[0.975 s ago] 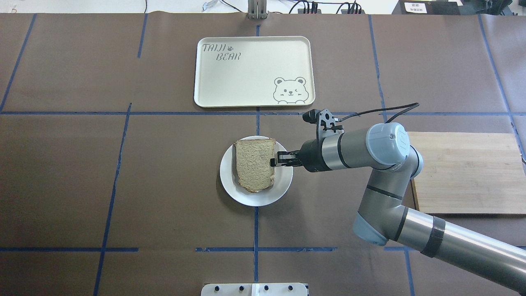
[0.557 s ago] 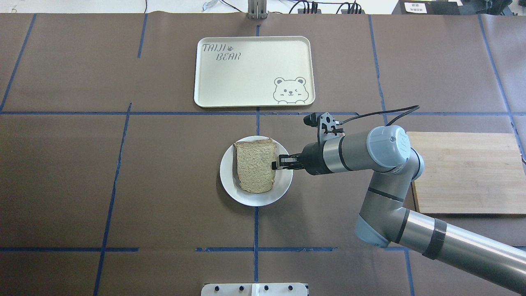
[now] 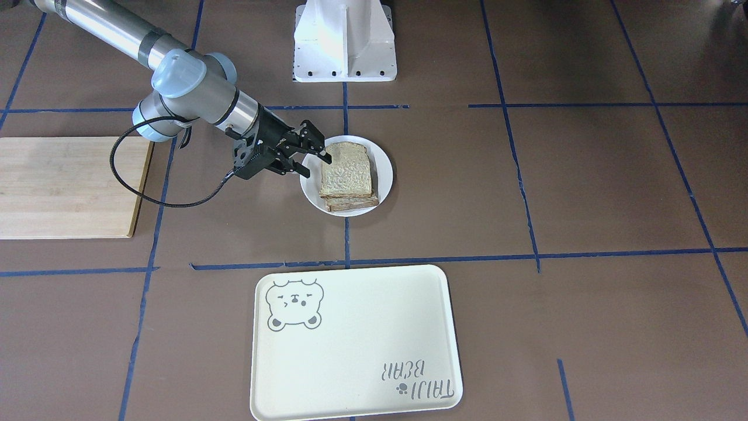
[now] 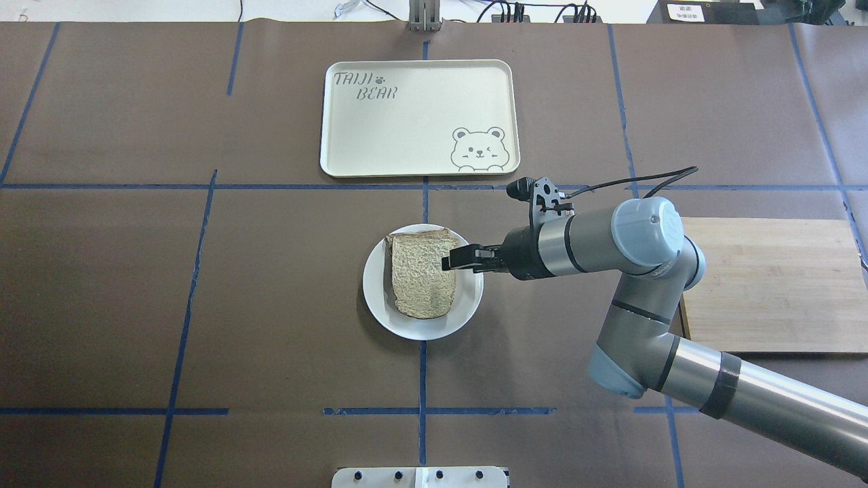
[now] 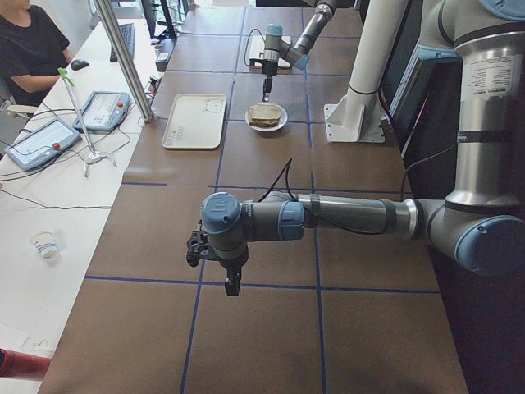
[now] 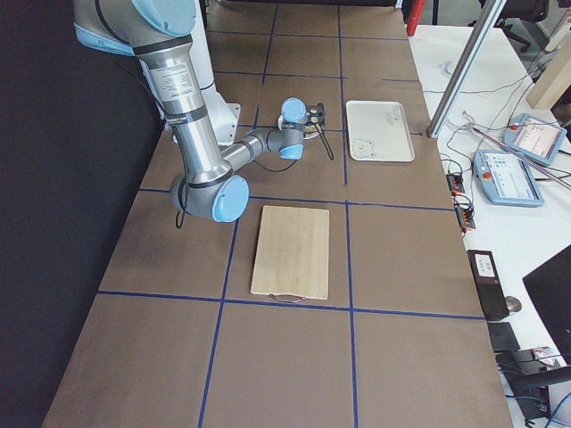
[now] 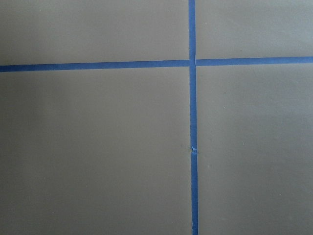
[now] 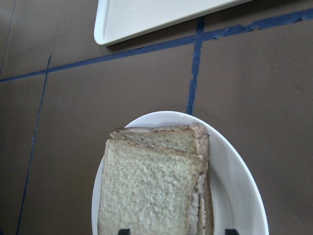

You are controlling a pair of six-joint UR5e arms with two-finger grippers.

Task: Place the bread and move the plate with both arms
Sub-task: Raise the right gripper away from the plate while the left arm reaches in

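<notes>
The plain wholemeal bread (image 4: 422,278) lies flat on the small white plate (image 4: 468,306) at the table's middle. In the front-facing view the bread (image 3: 346,171) rests on top of another slice, and the plate's rim (image 3: 384,156) shows around them. The right wrist view shows the bread (image 8: 149,191) and plate (image 8: 239,171) just below. My right gripper (image 3: 314,164) hovers over the plate's right edge with its jaws spread and empty; it also shows in the overhead view (image 4: 451,261). My left gripper (image 5: 232,286) hangs over bare table far off; it is empty, but I cannot tell whether it is open.
A cream bear tray (image 4: 420,118) lies beyond the plate. A wooden cutting board (image 4: 766,285) lies to the right, partly under my right arm. The white pedestal (image 3: 345,41) stands at the robot's side. An operator (image 5: 29,45) sits beyond the table's far end.
My right gripper has let go of the bread's right edge and opened. The slice has settled flat on the plate, and the gripper has barely moved.
</notes>
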